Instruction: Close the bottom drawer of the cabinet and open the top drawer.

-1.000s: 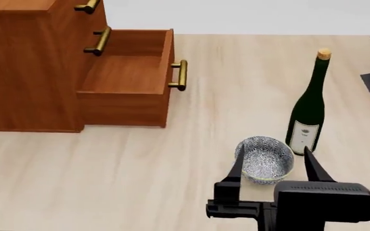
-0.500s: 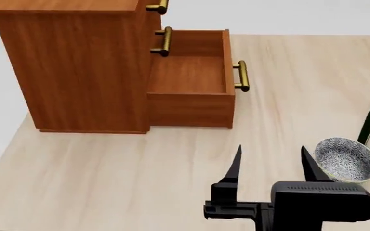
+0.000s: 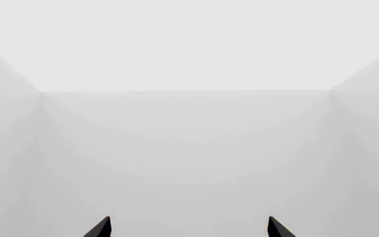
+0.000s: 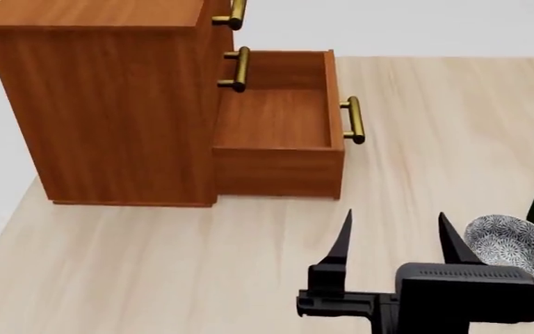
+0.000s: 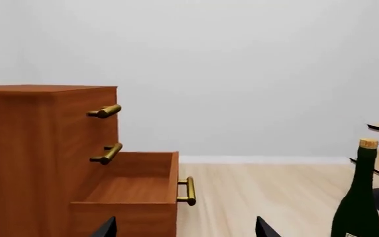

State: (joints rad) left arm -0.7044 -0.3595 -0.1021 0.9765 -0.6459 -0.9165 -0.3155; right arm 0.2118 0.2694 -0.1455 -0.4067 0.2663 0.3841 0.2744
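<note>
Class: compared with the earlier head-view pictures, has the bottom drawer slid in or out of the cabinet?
No. The bottom drawer sticks out of the cabinet just as far as before; only the camera shifted.

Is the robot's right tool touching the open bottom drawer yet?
Apart. The head view shows bare table between the right tool and the bottom drawer.

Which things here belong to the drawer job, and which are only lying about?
For the job:
- cabinet
- bottom drawer, pulled out
- top drawer, by its handle, shut
- right gripper, open, holding nothing

Lying about:
- bowl
- bottle
- table
</note>
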